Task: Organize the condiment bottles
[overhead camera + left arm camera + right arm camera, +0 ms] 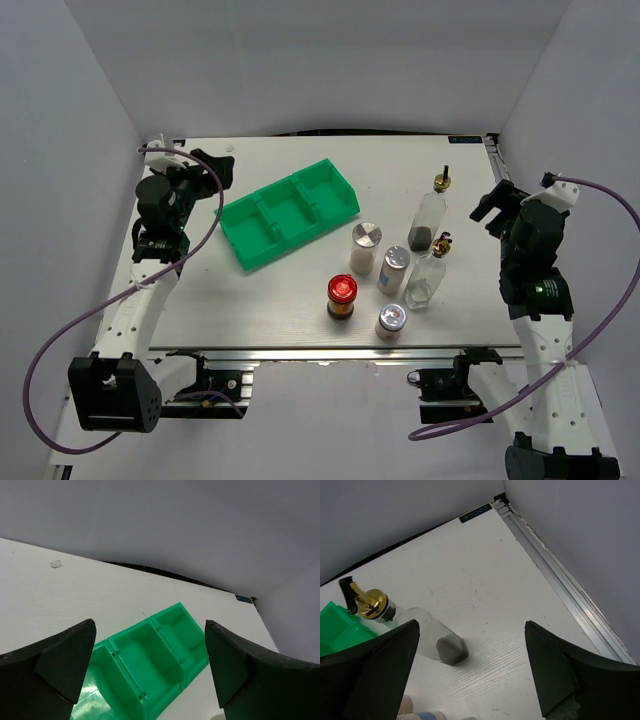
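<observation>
Both grippers are open and empty. Left gripper (208,166) hovers over the far-left corner of the table (200,300), jaws wide apart and aimed at the green tray (300,240). Right gripper (492,205) hovers at the right edge, jaws equally apart, just beside the far cruet (430,215).

We count all six condiment bottles upright on the table, right of the tray:
- far cruet and near cruet (427,278) on the right of the cluster
- far shaker (366,248), middle shaker (394,268) and near shaker (390,322), all silver-lidded
- red-lidded jar (342,297), near-left of the group

None of them touches the tray, and all three compartments show bare green. We read progress as zero: nothing is grasped or sorted. If the tray is the destination, six pick-and-place moves remain. The cruets look too tall for it, so their placement is unclear.
</observation>
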{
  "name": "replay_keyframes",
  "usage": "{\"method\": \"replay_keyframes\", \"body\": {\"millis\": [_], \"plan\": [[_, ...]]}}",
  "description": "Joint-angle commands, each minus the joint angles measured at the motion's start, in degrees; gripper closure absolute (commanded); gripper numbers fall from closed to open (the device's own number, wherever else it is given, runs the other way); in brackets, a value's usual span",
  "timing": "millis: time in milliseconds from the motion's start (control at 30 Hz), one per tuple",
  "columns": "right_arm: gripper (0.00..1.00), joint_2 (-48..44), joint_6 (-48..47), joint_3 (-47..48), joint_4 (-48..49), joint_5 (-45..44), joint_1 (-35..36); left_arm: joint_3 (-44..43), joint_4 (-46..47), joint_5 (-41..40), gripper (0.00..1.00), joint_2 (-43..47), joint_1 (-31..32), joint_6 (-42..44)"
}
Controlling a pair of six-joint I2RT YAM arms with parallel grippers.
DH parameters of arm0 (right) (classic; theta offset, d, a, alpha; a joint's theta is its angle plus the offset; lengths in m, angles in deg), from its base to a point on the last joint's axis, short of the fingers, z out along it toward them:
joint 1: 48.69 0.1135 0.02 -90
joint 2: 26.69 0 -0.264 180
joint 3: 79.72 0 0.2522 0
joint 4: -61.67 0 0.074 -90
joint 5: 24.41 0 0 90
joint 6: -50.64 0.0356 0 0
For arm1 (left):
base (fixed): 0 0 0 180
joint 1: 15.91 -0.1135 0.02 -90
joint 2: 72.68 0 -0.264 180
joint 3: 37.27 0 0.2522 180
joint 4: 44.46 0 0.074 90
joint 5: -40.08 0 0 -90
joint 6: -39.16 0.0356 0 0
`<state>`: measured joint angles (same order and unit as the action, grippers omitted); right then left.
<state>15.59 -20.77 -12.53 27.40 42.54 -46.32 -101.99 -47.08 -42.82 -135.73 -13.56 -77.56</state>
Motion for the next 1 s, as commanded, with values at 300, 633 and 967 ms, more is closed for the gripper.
{"method": "replay_keyframes", "body": {"millis": [300, 633, 967], "plan": [[0.11, 3.23, -12.34, 0.79, 5.83, 34.56, 0.0, 1.65, 2.22, 7.06, 0.02, 0.03, -0.06, -1.85], [0.11, 15.28, -16.82, 5.55, 11.28, 38.17, 0.88, 6.05, 5.39, 7.41, 0.02, 4.6, 0.02, 1.58], [0.12, 22.05, -22.35, 1.69, 21.9, 35.61, 1.06, 7.01, 3.89, 5.83, 0.02, 6.01, -0.06, 3.52]]}}
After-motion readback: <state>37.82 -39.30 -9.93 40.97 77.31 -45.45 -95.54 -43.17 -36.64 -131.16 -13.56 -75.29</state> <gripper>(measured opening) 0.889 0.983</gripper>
